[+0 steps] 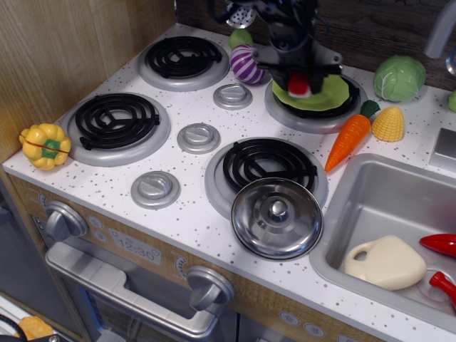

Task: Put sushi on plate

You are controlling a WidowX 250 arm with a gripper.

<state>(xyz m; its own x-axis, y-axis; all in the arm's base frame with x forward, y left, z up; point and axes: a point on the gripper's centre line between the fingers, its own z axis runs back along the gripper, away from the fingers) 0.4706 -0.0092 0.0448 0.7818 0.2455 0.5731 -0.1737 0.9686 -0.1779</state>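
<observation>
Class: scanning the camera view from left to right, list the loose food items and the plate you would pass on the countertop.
Yellow squash → purple striped onion → sushi held in the claw over the plate → carrot → corn
</observation>
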